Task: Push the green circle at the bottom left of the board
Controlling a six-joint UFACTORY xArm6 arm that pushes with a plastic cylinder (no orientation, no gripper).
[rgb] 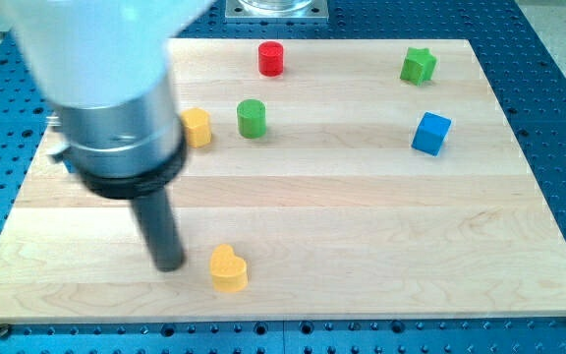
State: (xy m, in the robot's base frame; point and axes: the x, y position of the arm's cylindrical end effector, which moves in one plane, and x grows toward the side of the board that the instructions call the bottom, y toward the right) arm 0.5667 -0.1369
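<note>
My tip (170, 264) sits near the board's bottom left, no gripper, touching nothing. Green circle (252, 118) lies up and to the view's right, well apart. Yellow heart (229, 268) just beside tip, off the line.

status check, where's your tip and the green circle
My tip low on the board, just left of the yellow heart. Green circle far up-board, untouched. Yellow block sits beside it on the view's left.
</note>
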